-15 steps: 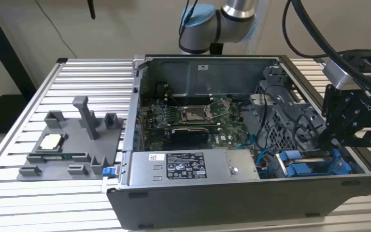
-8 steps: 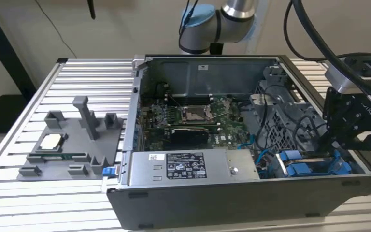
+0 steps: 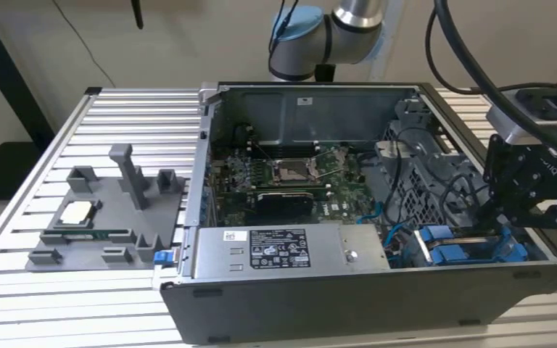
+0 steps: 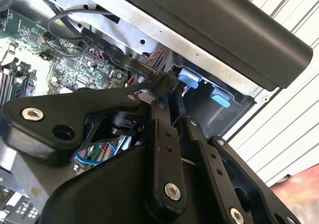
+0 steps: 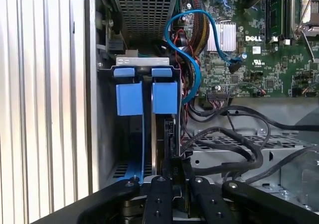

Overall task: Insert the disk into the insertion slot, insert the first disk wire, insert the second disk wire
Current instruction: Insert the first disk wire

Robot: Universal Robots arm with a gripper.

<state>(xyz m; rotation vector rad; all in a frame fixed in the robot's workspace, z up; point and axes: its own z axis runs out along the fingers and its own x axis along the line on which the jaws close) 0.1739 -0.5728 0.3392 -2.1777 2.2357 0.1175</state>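
The gripper [image 5: 177, 164] reaches down into the computer case [image 3: 356, 319], its fingers drawn narrow and pinching a black wire plug [image 4: 165, 82]. Just ahead of the fingertips, the disk [image 5: 165, 134] stands on edge inside the insertion slot [image 5: 142, 61], with blue tabs [image 5: 147, 97] at the end away from the gripper and the motherboard [image 5: 259, 59] alongside

The silver arm [image 3: 361, 11] has pale-blue joint caps [image 3: 293, 22] (black cables [image 3: 458, 51] beside) and matte-black jaws with silver screws [image 4: 172, 191].

Hand [image 4: 168, 98] pinching black wire plug [image 4: 164, 82], blue slot tabs [image 4: 189, 77] beside, green motherboard [image 4: 60, 59] beyond
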